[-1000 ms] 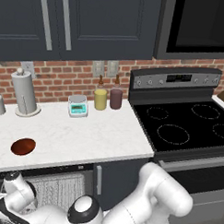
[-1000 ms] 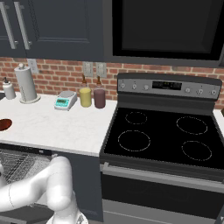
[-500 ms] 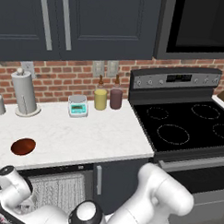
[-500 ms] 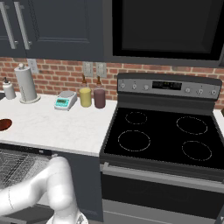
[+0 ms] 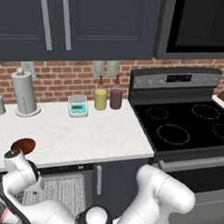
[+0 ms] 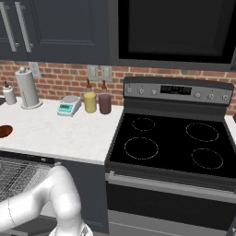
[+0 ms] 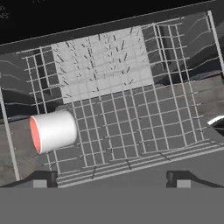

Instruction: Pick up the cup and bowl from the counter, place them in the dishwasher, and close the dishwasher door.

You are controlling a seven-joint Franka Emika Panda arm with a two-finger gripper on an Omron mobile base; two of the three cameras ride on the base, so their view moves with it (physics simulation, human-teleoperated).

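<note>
Cup (image 7: 53, 131) lying on its side in the wire rack (image 7: 131, 122) of the dishwasher (image 5: 59, 194), red inside turned toward the left of the hand view, as the robot arm is reaching down into the open machine below the table (image 5: 80, 135). The gripper (image 7: 111, 179) is hanging over the rack with its jaws spread wide and nothing between them, its two dark fingertips (image 7: 43, 178) rising at the bottom of the hand view well apart from the cup; the cup is resting free on the wires, which suggests its half of the job is done. The bowl (image 5: 24, 145) is sitting near the front edge of the table at the far left, above the dishwasher, and it is showing again at the left margin of the right base view, partly cut off by the frame. Behind it a paper towel roll (image 5: 24, 92), a small scale (image 5: 78, 106), a yellow jar (image 5: 100, 99) and a maroon jar (image 5: 116, 98) are standing along the brick wall, out of the arm's way, beside the black stove (image 5: 187, 126). The dishwasher door is apparently lying open below the base views, though its panel is hard to make out. By this reading, the bowl is next, then the door.
</note>
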